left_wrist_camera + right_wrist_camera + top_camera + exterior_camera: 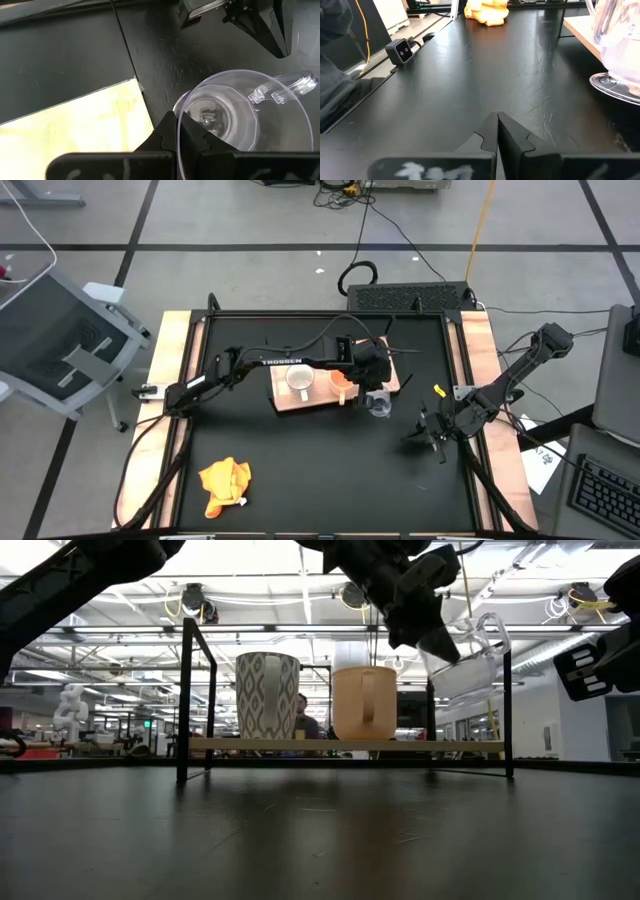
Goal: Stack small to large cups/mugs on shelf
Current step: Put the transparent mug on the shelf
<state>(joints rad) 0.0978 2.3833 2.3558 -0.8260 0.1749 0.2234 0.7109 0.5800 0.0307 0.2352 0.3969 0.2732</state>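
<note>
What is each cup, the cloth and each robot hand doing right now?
white cup: upright on the shelf.
yellow-orange cup: upright on the shelf.
clear glass cup: lifted, tilted, held by its rim.
left gripper: shut on the clear glass cup.
right gripper: shut, empty, low over the table.
orange-yellow cloth: crumpled on the table.

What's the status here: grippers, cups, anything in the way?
Left gripper shut on clear glass cup rim, cup lifted past shelf end. Right gripper shut, empty, low over table. White cup and yellow-orange cup on shelf. No obstruction seen.
</note>
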